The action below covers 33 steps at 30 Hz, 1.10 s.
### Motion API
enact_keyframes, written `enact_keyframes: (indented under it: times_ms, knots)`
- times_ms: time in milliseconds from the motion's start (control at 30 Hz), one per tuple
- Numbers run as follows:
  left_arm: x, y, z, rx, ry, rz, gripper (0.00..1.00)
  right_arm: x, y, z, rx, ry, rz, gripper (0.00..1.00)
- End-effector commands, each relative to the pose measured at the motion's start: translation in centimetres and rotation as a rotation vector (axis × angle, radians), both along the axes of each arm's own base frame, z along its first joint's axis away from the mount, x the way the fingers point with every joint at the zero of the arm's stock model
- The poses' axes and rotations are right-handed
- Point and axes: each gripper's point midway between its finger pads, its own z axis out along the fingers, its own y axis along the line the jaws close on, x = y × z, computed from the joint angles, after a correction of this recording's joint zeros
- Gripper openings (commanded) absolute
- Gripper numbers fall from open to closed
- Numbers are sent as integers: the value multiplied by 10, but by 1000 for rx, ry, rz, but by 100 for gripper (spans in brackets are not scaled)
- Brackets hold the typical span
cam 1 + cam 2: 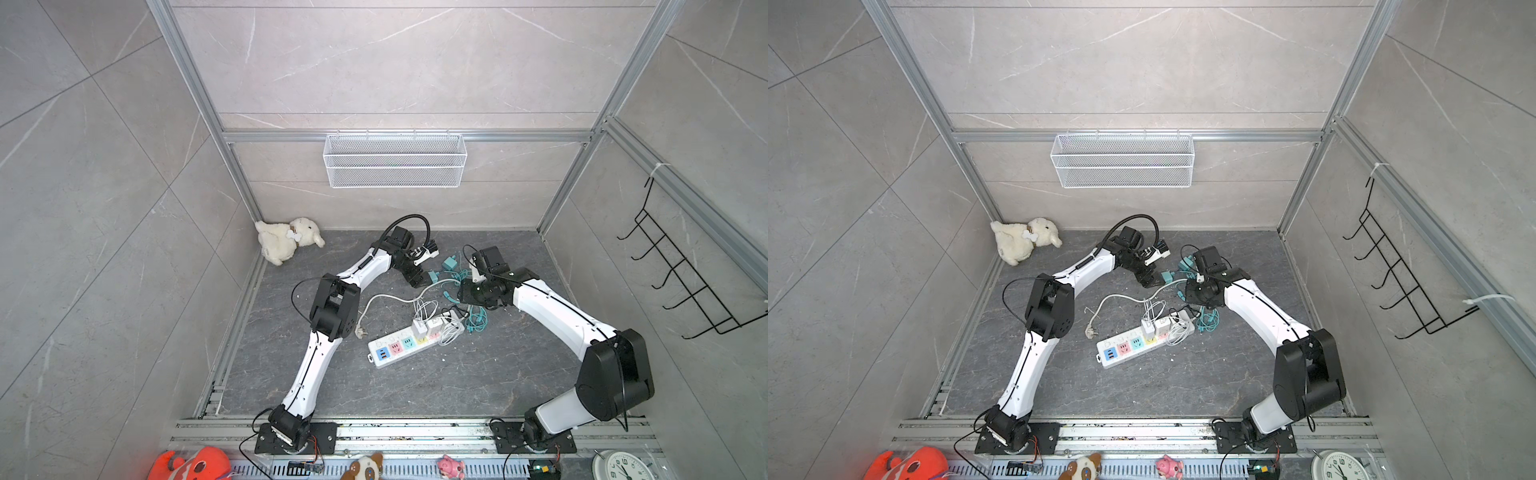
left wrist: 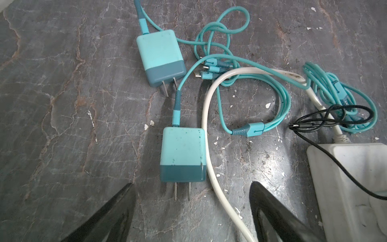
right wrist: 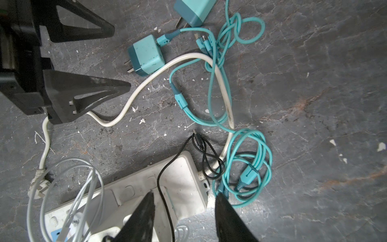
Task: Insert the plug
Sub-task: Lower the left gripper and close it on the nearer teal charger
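**Inspector:** Surface?

**Assistant:** Dark veined stone tabletop (image 1: pixel 415 390), grey tiled walls behind, strewn with cable.

**Inspector:** What is obscured?

**Assistant:** The right gripper (image 3: pixel 184 193) shows its fingertips only to its own wrist camera. In both top views they sit under the wrist. The power strip (image 1: pixel 399 353) is cut by the frame edge in the left wrist view, and white adapters (image 1: pixel 419 330) cover some of its sockets. The second teal charger (image 2: pixel 160 56) is half out of frame in the right wrist view.

**Inspector:** Left gripper (image 2: pixel 192 184)?

**Assistant:** Jaws spread wide and empty, either side of the prong end of the teal plug (image 2: pixel 182 155), touching nothing. A white cord (image 2: pixel 204 125) lies just beside the plug, within the jaws' span.

**Inspector:** Plug position?

**Assistant:** Flat on the tabletop, at twelve o'clock of the strip in both top views. The second charger is at one o'clock of it.

**Inspector:** Right jaws?

**Assistant:** Partly parted, gripping nothing, above the strip's cord end. A black cable (image 3: pixel 159 180) passes beneath.
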Motion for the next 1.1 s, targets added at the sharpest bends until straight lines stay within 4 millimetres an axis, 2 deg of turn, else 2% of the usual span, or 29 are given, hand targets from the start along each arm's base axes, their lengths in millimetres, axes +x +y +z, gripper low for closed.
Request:
enact_keyframes:
  times_ms: [0, 167, 367, 667, 1067]
  knots:
    - [6, -14, 16, -69, -46, -29, 86, 0, -3, 3, -23, 3, 12, 49]
    - [15, -18, 9, -71, -17, 16, 84, -1, -4, 4, -25, -3, 12, 49]
    - [11, -19, -7, -47, 33, 17, 83, -1, -4, 3, -30, -2, 18, 49]
    - [5, -23, -11, -53, 54, -3, 83, -1, -5, 4, -32, -4, 22, 49]
    - [8, -23, -18, -17, 94, 41, 83, 1, -3, 7, -27, -13, 30, 49]
